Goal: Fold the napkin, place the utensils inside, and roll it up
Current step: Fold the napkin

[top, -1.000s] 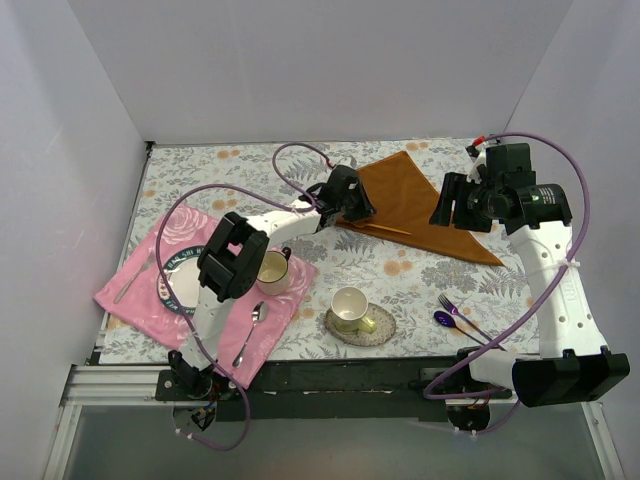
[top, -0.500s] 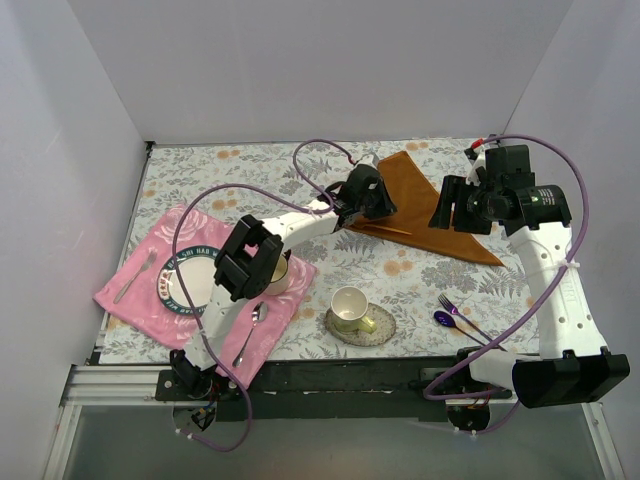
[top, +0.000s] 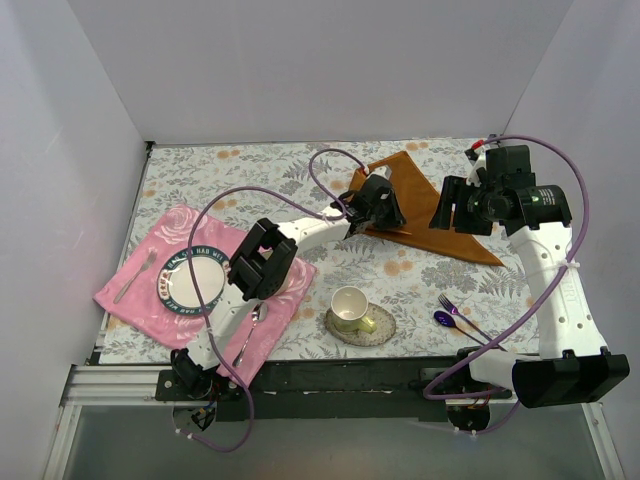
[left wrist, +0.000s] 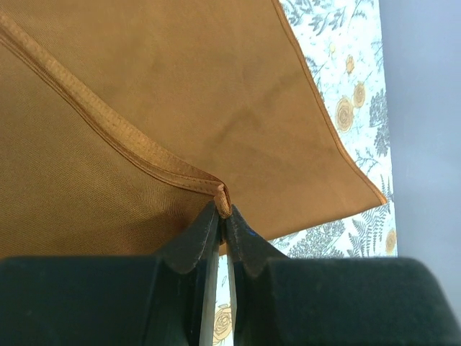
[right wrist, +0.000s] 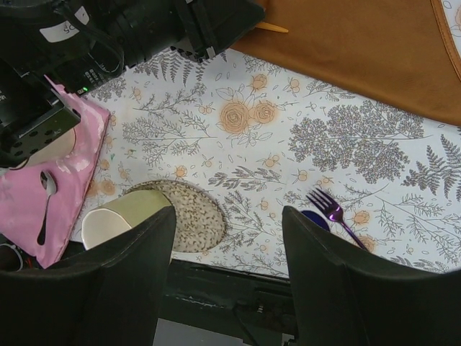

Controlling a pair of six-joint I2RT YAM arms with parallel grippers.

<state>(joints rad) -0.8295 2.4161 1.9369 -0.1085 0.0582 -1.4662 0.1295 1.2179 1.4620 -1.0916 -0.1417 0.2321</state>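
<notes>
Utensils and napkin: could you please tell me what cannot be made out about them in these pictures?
Napkin's folded edge: right wrist view shows only a tip; the left jaws hide the rest.
Spoon: right wrist view, bowl partly behind the right jaws.
Napkin's right edge: top view, partly covered by the right jaws.
Napkin's outline: left wrist view, cut off by the frame's edges.

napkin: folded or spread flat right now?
Partly folded. The left fingers pinch a hemmed corner, raised over the rest of the napkin, so two layers overlap. In the top view its outline is roughly triangular, not square.
</notes>
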